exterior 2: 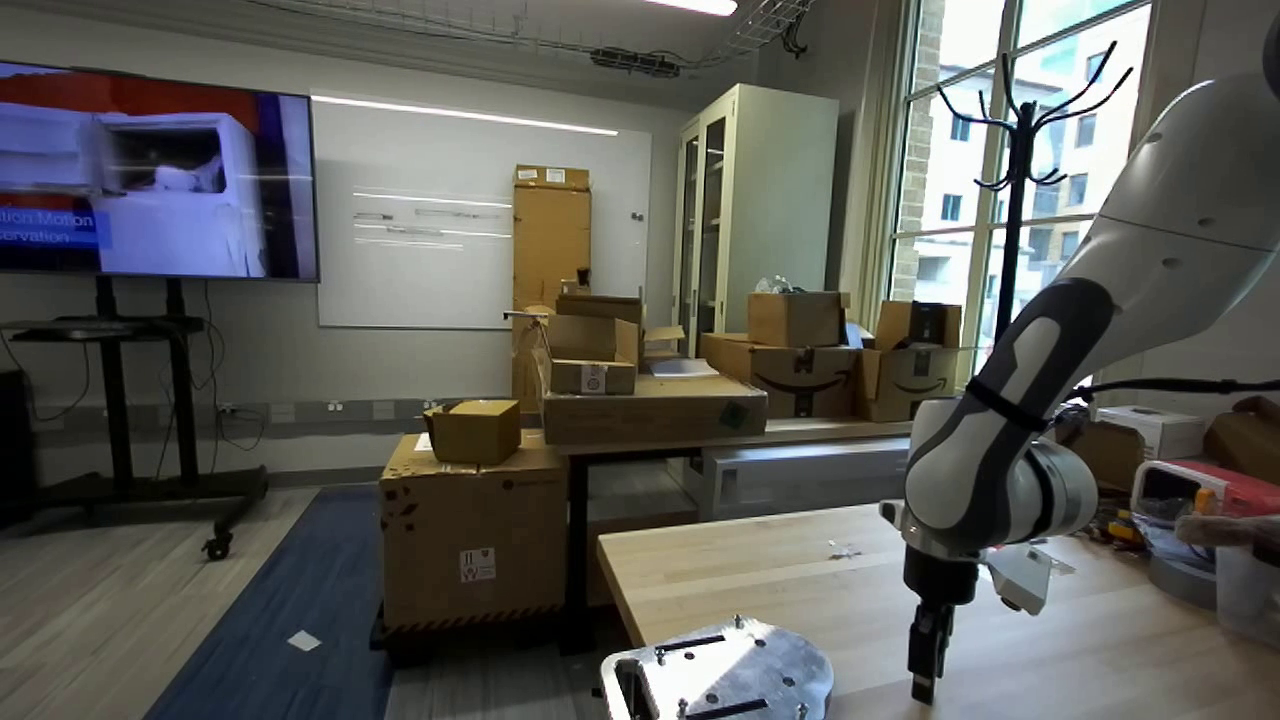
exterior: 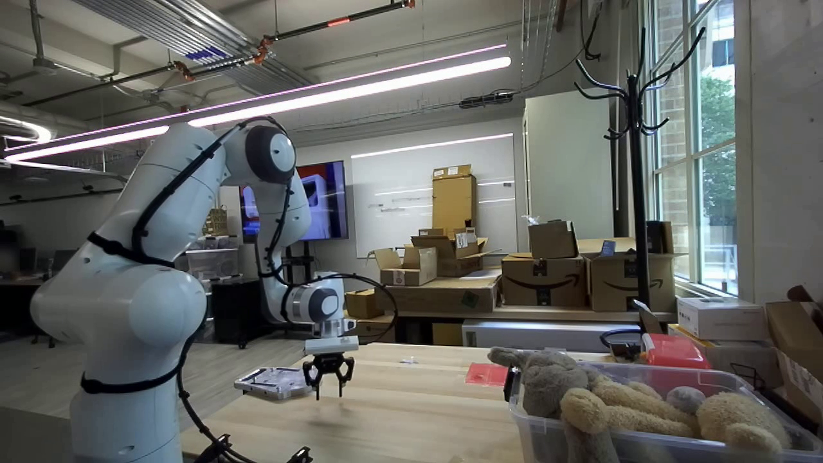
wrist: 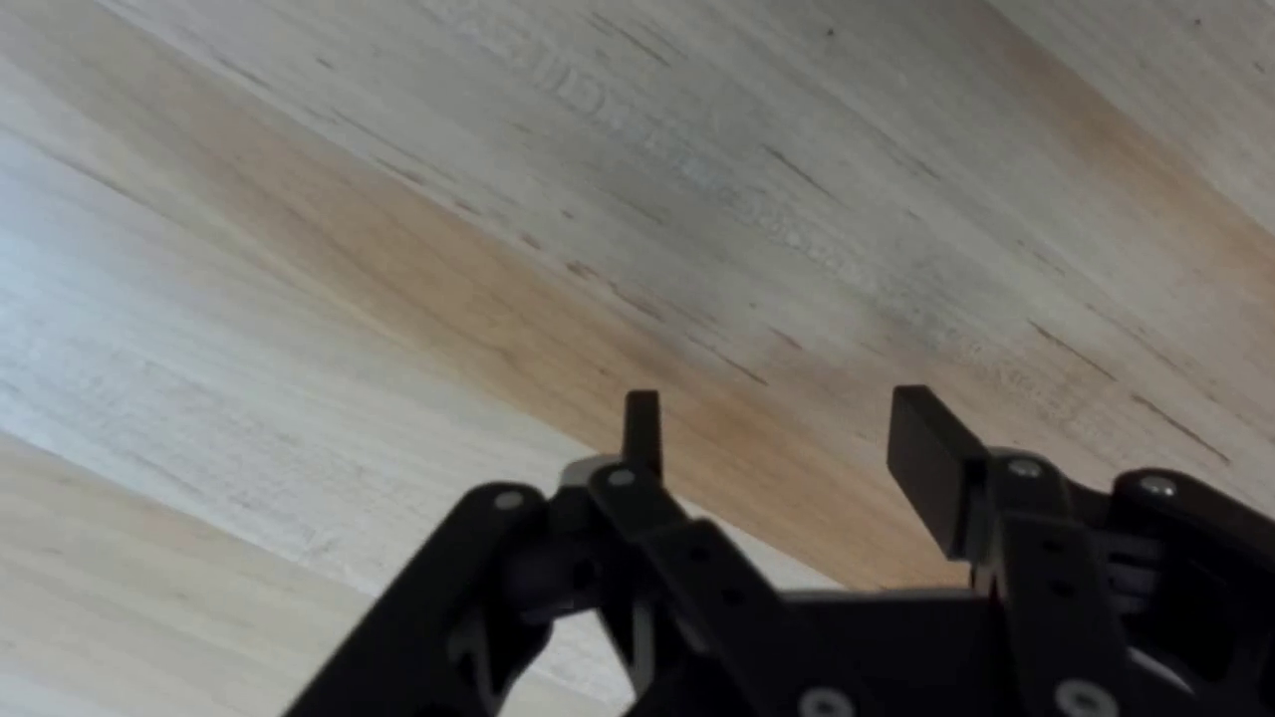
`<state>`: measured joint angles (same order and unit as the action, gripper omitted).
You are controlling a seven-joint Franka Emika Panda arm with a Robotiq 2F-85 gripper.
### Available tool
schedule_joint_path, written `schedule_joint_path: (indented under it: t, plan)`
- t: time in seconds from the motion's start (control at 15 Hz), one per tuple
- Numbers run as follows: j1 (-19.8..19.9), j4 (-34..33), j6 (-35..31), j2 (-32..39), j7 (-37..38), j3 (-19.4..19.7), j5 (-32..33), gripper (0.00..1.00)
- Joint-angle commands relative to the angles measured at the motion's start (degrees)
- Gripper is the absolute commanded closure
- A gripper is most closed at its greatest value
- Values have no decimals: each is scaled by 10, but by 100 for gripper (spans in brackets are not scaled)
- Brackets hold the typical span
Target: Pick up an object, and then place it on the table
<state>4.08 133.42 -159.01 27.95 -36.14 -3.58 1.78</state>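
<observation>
Cardboard boxes [exterior: 543, 289] stand behind the pale table [exterior: 411, 405]; a clear bin [exterior: 543, 444] holds gray and tan plush toys [exterior: 649, 415]; the gripper [exterior: 329, 395] hovers, fingers [wrist: 926, 468] spread apart.

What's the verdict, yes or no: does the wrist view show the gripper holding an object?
No: the gripper has its jaws apart, and only the table shows between them.

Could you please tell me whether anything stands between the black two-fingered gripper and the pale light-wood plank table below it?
Nothing visible does: the black two-fingered gripper is open above the pale light-wood plank table, and in the wrist view only wood shows between the fingers. The clear plastic bin stands off to one side.
</observation>
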Motion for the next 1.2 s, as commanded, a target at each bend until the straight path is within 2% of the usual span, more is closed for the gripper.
schedule_joint_path:
  t: [0.0, 0.13, 0.6, 0.8, 1.13]
  plan:
    - [15, -9, 0, 5, 17, -10, 19, 5]
    - [15, -9, 0, 5, 19, -9, 20, 0]
    - [10, 5, 6, -23, 28, -2, 28, 0]
    - [8, 25, 14, -63, 39, -4, 31, 0]
    - [1, 81, 20, -180, 61, -3, 26, 0]
